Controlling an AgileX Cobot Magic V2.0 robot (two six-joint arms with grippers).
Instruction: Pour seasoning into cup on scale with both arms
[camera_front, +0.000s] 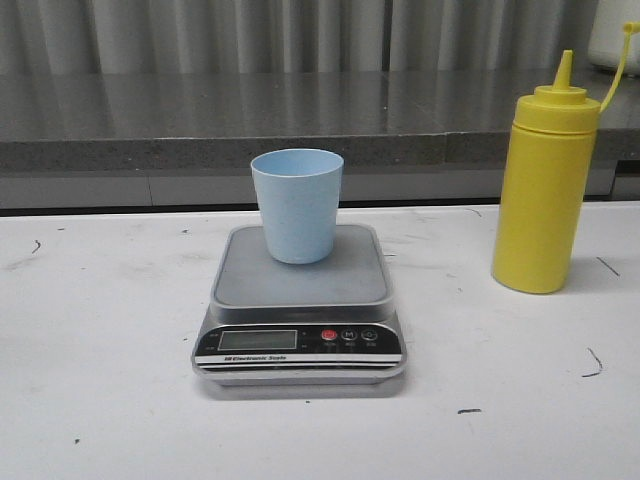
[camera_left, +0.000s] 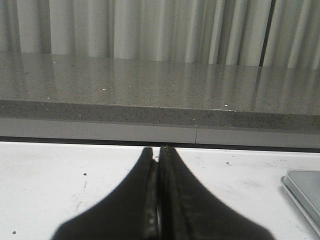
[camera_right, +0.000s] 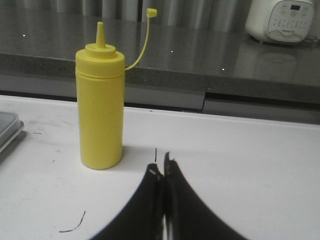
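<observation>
Front view: cup (camera_front: 297, 204) stood on scale (camera_front: 300, 300), ready for weighing; bottle (camera_front: 545, 188) at 3 o'clock, uncapped. Left tool (camera_left: 159, 156) and right tool (camera_right: 160, 167) pressed closed, empty.

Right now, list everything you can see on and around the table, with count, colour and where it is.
cup: one, light blue, upright on the scale's platform
scale: one, silver-grey, middle of the table
bottle: one, yellow, cap off on its strap, standing right of the scale
table: one, white, scuffed
counter: one, grey speckled, behind the table
appliance: one, white, on the counter, far right
left gripper: one, black, closed
right gripper: one, black, closed, near the bottle
</observation>
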